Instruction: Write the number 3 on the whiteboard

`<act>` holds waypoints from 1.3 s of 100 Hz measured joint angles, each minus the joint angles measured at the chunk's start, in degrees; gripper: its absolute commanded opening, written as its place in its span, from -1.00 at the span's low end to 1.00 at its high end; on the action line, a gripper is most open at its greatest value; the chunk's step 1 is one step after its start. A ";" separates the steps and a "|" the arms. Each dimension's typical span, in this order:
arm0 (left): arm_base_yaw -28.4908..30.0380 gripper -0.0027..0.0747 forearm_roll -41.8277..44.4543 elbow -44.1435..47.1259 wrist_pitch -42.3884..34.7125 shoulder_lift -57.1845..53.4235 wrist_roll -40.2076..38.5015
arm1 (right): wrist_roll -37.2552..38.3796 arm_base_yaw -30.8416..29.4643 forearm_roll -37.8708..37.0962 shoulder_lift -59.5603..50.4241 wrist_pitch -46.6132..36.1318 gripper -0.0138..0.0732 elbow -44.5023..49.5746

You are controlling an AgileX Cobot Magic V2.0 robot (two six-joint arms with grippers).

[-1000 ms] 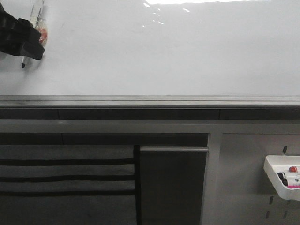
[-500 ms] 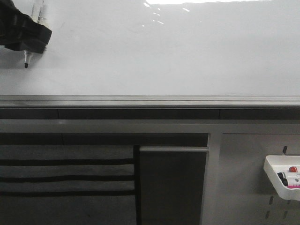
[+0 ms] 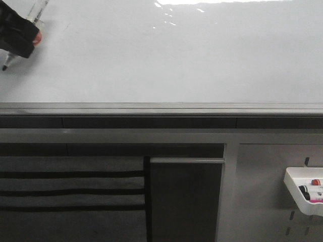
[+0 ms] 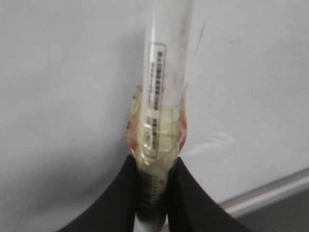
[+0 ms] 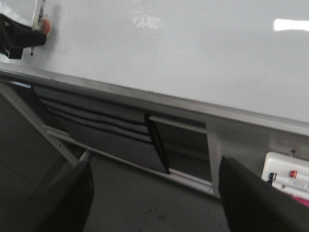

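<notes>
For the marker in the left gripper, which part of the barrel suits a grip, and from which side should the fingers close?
The taped band on the marker is the best spot. It sits near the writing end, thicker than the smooth clear barrel, so it should slip less. The left gripper already pinches just below it, fingers closing across the barrel from opposite sides, above the whiteboard.

Black left gripper sits at far upper left of front view, jaws clamped on a clear-barrelled marker, tip pointing down-left. Black right gripper: fingers spread wide apart, nothing between them.
</notes>
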 measured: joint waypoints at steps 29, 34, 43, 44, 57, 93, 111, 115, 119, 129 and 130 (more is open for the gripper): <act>-6.71 -0.98 -17.58 -5.84 27.88 -7.30 28.91 | -14.08 0.00 8.95 16.65 13.06 0.44 -9.12; -8.12 -0.98 -22.44 -6.40 32.93 -7.55 34.58 | -20.26 0.00 12.13 19.53 15.15 0.44 -10.97; -10.84 -0.98 -29.27 -6.92 39.48 -7.54 41.69 | -31.00 0.00 16.85 24.69 18.39 0.44 -14.21; -11.29 -0.98 -29.63 -7.04 40.16 -7.54 42.09 | -31.75 0.10 17.17 25.49 18.61 0.44 -14.45; -15.74 -0.98 -32.96 -7.21 42.91 -7.54 46.47 | -42.76 0.26 21.52 32.33 22.25 0.44 -18.57; -22.20 -0.98 -33.58 -7.20 43.40 -7.54 47.74 | -46.72 16.89 17.07 43.59 20.41 0.44 -28.75; -22.20 -0.98 -33.58 -7.20 43.40 -7.54 47.74 | -46.85 25.39 13.98 47.65 15.86 0.27 -30.39; -22.20 -0.98 -33.58 -7.20 43.40 -7.54 47.74 | -46.99 26.22 13.75 48.45 15.36 0.22 -30.76; -22.20 -0.98 -33.58 -7.20 43.40 -7.54 47.74 | -46.99 26.59 13.58 49.36 15.10 0.17 -31.09; -22.20 -0.98 -33.48 -7.20 43.40 -7.54 47.74 | -46.99 26.70 13.26 51.12 14.63 0.12 -31.42; -22.20 -0.98 -33.48 -7.20 43.40 -7.54 47.74 | -46.99 26.70 13.28 51.34 14.51 0.12 -31.42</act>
